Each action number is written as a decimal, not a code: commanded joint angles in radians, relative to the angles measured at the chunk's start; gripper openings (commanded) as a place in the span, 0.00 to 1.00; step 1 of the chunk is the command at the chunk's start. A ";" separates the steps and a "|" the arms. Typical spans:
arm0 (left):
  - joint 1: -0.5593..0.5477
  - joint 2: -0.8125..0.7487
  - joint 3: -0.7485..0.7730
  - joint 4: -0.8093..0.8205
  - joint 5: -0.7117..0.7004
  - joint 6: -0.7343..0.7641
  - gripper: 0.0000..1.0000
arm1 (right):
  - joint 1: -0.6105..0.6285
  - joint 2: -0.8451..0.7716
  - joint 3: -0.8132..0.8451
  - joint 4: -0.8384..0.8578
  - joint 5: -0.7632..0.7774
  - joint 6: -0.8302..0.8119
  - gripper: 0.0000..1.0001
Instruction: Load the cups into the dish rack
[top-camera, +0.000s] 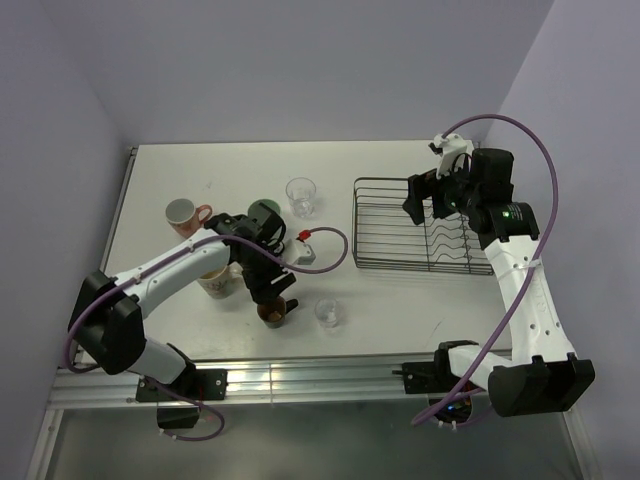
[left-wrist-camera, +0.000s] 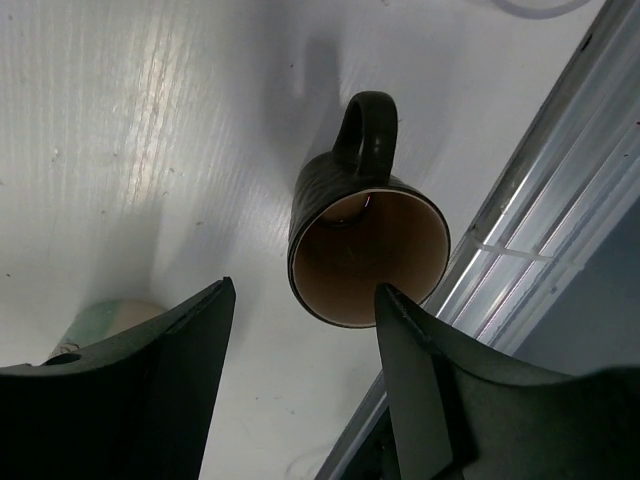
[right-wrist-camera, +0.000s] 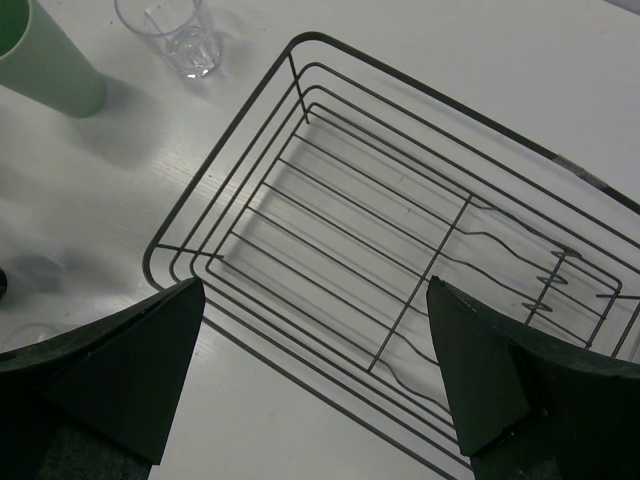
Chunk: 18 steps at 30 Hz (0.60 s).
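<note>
Under left claw (left-wrist-camera: 305, 288), cup (left-wrist-camera: 365, 255) upright

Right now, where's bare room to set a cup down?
Dish rack is empty; flat floor beside the dividers is free. Bare table between the far clear glass and the rack. Crowded around the left claw: brown cup, cream mug, green tumbler.

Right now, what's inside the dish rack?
Nothing that can be seen: only the bare wires of the rack, with the white table showing through. From above, the right arm covers the rack's far right corner, so that part is hidden.
</note>
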 joint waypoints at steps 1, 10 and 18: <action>-0.008 -0.003 -0.022 0.041 -0.042 -0.043 0.64 | 0.005 -0.012 -0.001 0.003 0.001 -0.003 1.00; -0.016 0.051 -0.088 0.076 -0.058 -0.063 0.54 | 0.005 -0.003 0.001 0.002 0.006 -0.007 1.00; -0.025 0.072 -0.096 0.107 -0.058 -0.101 0.35 | 0.005 -0.008 -0.010 0.005 0.012 0.002 1.00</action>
